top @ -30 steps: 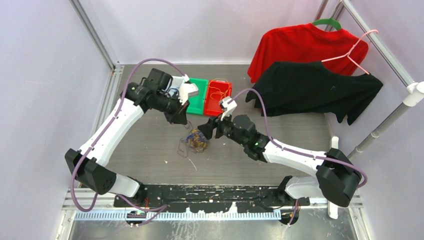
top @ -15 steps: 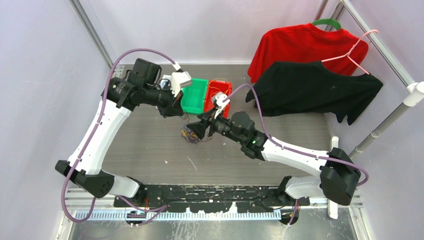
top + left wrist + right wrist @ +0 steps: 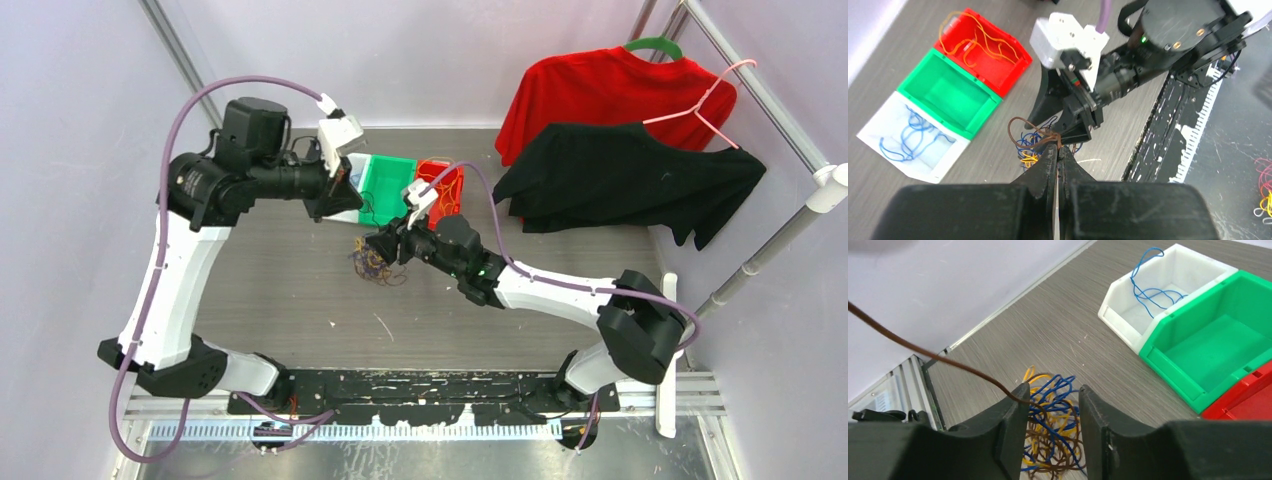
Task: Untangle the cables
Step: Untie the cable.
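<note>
Both arms shifted: left pincer [image 3: 1057, 146] swung back by the bins [image 3: 388, 195], right pincer [image 3: 1054, 405] moved in, jaws apart astride the cable clump [image 3: 1054, 437] hanging above the surface [image 3: 290, 290]. Left's clamped on one brown strand [image 3: 948, 363], so it's probably pulling free

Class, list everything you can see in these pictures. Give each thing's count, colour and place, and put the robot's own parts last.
tangled cables: one clump, blue, yellow and brown, in the air above mid-table
brown cable: one, brown, running from the clump to the left gripper
white bin: one, white, far side of the table
blue cables: count unclear, blue, in the white bin
green bin: one, green, beside the white bin
red bin: one, red, beside the green bin
orange cable: count unclear, orange, in the red bin
red shirt: one, red, hanging at the right
black shirt: one, black, hanging at the right
table: one, grey
left gripper: one, black, shut on the brown cable
right gripper: one, black, open astride the clump
</note>
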{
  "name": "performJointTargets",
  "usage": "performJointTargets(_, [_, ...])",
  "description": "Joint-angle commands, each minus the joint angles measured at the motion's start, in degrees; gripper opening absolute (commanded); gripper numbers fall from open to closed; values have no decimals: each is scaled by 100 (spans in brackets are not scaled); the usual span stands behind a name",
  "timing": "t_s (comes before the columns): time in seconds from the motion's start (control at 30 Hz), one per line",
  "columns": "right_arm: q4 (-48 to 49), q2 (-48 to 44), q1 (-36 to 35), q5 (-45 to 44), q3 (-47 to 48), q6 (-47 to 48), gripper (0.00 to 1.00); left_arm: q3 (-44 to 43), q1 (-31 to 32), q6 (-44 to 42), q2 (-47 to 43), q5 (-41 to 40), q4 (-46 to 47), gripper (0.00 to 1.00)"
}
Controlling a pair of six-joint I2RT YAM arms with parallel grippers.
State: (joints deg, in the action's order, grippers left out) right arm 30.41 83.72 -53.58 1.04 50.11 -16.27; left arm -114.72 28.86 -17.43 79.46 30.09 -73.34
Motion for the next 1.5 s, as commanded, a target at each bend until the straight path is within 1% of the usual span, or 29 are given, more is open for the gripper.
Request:
performJointTargets(0.0, [358,104,-21,-222,-61,269,44,-559,32,203,-128,254,275,0])
performJointTargets(0.13, [500,219,-20,-361,-301,284,44,-690,32,451,-255,381,710,0])
performJointTargets(0.3, [525,335,-19,-378,-473,398,48,-1281,32,654,-177,374,843,0])
performJointTargets(0.53, [610,276,-21,-548,-1060,476,51,-1579,32,916,-337,-156,2018,0])
performJointTargets(0.7, [638,189,-17,-691,-1407,452,51,-2016,32,933,-225,-481,2412,0])
performJointTargets(0.77, [657,180,-17,-726,-1498,418,51,-2044,36,915,-246,-632,2667,0])
performJointTargets(0.9, [723,195,-18,-768,-1646,375,53,-1859,32,812,-390,-1265,3731,0])
performJointTargets(1.1, [803,191,-18,-795,-1840,260,53,-1803,32,455,-432,-2202,4941,0])
performJointTargets(1.2, [812,152,-19,-820,-1913,249,54,-1605,34,233,-504,-2788,5870,0])
performJointTargets(1.27, [805,121,-18,-829,-1955,252,56,-1598,36,45,-493,-2936,6449,0])
performJointTargets(1.37, [778,80,-23,-827,-1990,239,56,-1879,32,-139,-346,-3082,6989,0])
performJointTargets(1.47, [731,44,-20,-848,-2026,224,57,-1986,33,-332,-259,-3138,7694,0])
